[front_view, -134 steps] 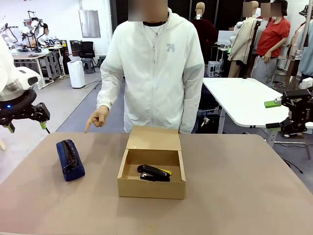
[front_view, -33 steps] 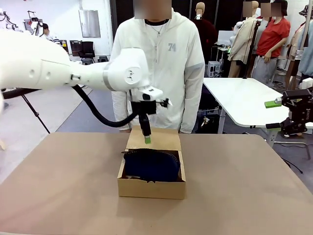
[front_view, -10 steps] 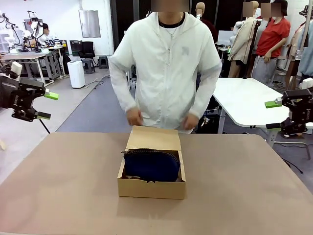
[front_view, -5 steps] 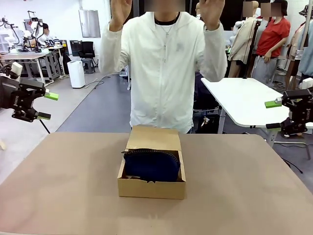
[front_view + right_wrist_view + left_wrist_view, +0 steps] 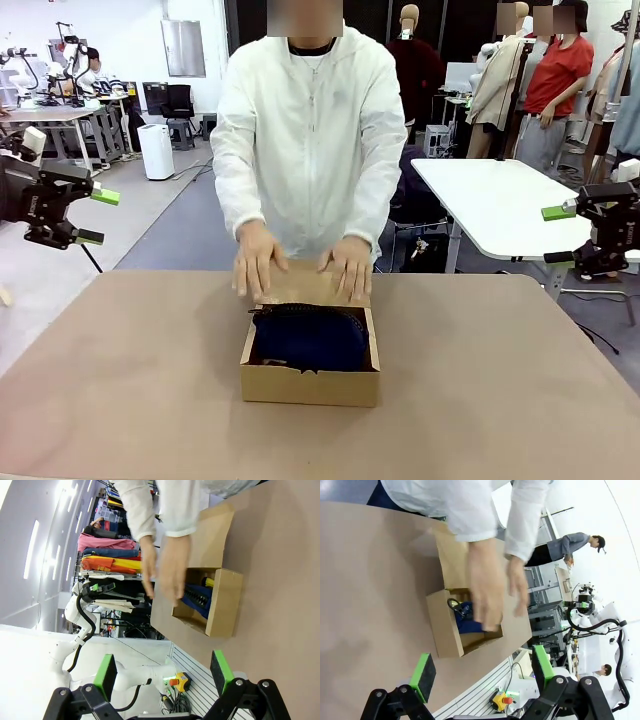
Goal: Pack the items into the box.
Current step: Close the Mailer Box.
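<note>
One brown cardboard box (image 5: 310, 385) sits near the middle of the tan table (image 5: 500, 380), its plain front wall toward the robot's side. Inside it lies the dark navy pouch (image 5: 308, 338), zipper along its far edge, filling most of the opening and rising about level with the rim. Behind the pouch the flap lid (image 5: 305, 284) lies back, and the person in the white jacket is leaning in with both palms down in the air above it, the person's right hand (image 5: 258, 262) and the person's left hand (image 5: 350, 265) spread side by side. Off to either side, well apart from the box and clear of the tabletop, the left gripper (image 5: 97, 216) and the right gripper (image 5: 557, 235) hang with their green-padded fingers spread wide, nothing between them.
</note>
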{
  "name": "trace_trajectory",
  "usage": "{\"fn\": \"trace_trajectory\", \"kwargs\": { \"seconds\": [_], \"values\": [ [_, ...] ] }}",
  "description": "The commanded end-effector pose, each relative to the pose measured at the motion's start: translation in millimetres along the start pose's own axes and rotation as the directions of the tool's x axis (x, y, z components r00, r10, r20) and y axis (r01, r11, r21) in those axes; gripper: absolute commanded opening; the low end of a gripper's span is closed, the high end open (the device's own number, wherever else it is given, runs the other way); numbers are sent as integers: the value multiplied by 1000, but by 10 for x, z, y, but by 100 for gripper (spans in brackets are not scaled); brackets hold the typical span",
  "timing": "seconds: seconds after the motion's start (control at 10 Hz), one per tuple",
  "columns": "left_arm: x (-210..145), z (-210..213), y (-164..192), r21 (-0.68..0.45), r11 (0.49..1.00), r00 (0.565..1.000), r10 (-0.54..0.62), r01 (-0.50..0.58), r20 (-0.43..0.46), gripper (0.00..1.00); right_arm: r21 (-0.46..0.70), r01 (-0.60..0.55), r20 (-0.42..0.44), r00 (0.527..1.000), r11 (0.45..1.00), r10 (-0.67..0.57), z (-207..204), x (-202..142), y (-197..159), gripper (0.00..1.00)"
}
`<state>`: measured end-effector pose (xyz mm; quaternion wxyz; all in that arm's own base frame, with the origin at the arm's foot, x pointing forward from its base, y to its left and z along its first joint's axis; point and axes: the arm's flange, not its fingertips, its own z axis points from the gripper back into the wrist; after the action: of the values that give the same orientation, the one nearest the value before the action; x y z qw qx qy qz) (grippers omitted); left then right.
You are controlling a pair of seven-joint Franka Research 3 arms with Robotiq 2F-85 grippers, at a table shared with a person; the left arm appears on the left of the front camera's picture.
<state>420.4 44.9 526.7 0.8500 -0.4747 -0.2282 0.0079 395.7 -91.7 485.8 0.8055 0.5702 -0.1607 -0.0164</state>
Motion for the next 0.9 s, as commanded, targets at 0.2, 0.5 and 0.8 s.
{"fn": "trace_trajectory", "kwargs": {
  "seconds": [0.2, 0.5, 0.8],
  "values": [
    [18, 34, -6, -3, 1000, 1000, 5, -5, -9, 100, -2, -12, -9, 1000, 1000, 12, 23, 12, 25, 100],
    [0, 0, 0, 0, 1000, 1000, 0, 0, 0, 100, 0, 0, 0, 1000, 1000, 0, 0, 0, 0, 100],
    [645, -745, 81, 152, 980, 988, 137, -124, -75, 100, -210, -118, -98, 990, 971, 99, -773, 400, 42, 100]
  ]
}}
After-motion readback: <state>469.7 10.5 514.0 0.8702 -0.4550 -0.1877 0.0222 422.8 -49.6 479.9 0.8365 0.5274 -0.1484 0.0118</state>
